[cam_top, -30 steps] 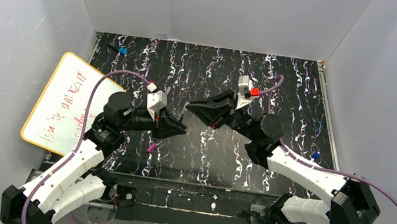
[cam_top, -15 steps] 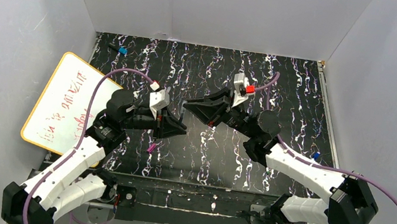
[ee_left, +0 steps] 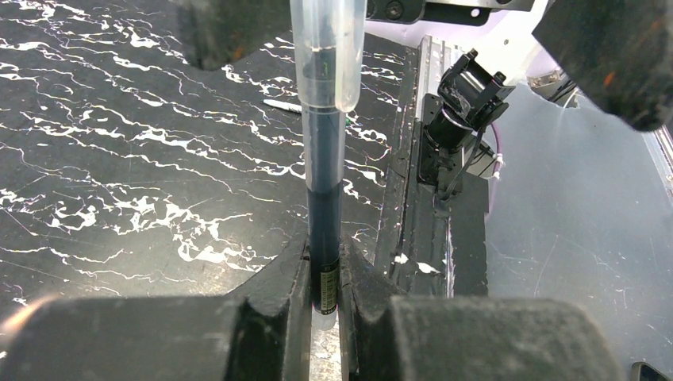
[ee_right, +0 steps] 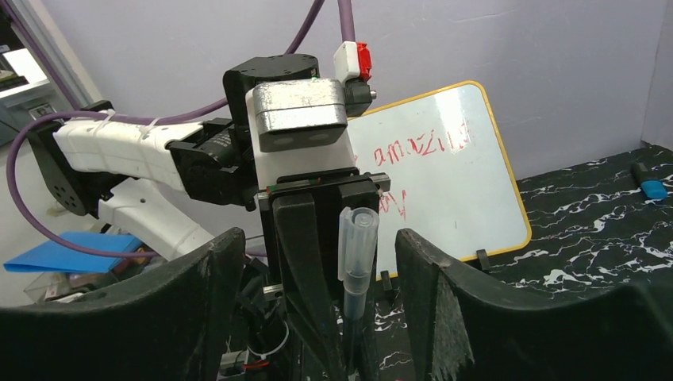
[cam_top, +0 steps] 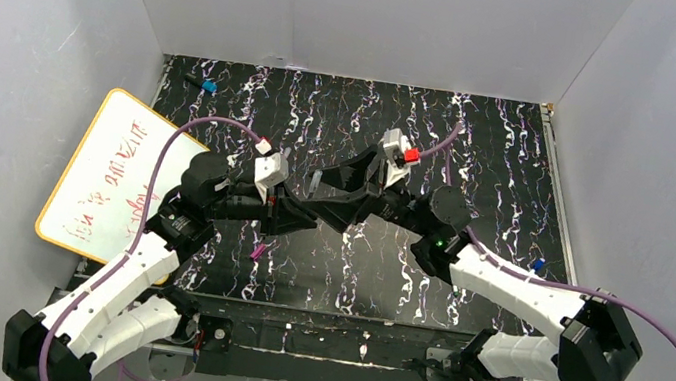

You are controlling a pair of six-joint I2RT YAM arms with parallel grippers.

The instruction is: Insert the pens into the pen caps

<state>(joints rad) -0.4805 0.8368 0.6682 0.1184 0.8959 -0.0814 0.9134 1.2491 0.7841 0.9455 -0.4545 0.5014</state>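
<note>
The left gripper is clamped on the pen. The right gripper has its jaws apart, flanking the pen cap. The cap is likely light, stiff and slick, so grip it mid-length between the jaws.

several pens and caps, one whiteboard
</note>
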